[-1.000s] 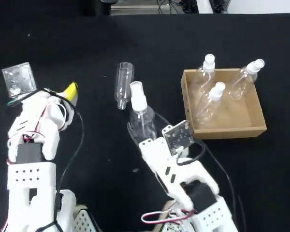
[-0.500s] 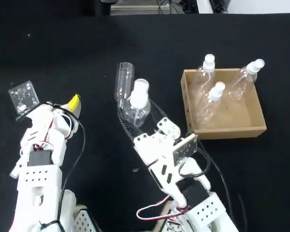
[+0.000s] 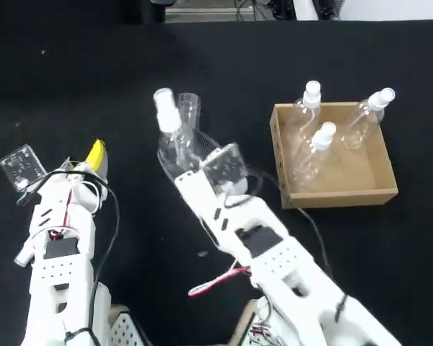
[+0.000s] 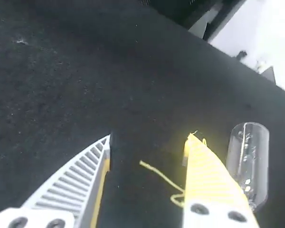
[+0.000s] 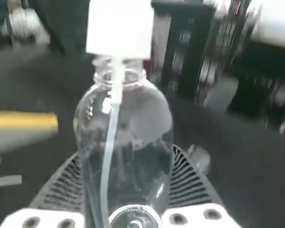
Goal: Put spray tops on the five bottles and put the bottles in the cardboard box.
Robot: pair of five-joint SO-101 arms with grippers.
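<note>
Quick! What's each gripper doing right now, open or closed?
Left gripper: open, holding nothing.
Right gripper: closed on a clear bottle with its spray top on.

Right hand [image 3: 184,160] has swung its capped bottle [image 3: 172,137] leftward

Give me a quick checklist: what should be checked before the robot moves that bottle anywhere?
1. Right gripper shut on bottle: ok.
2. Spray top on that bottle: ok; whether it is tight, cannot tell.
3. Room in box: ok; three capped bottles lie in it, with bare floor to spare.
4. Loose bottle clear of the held one: cannot tell; it lies right beside it.
5. Left gripper open and empty: ok.
</note>
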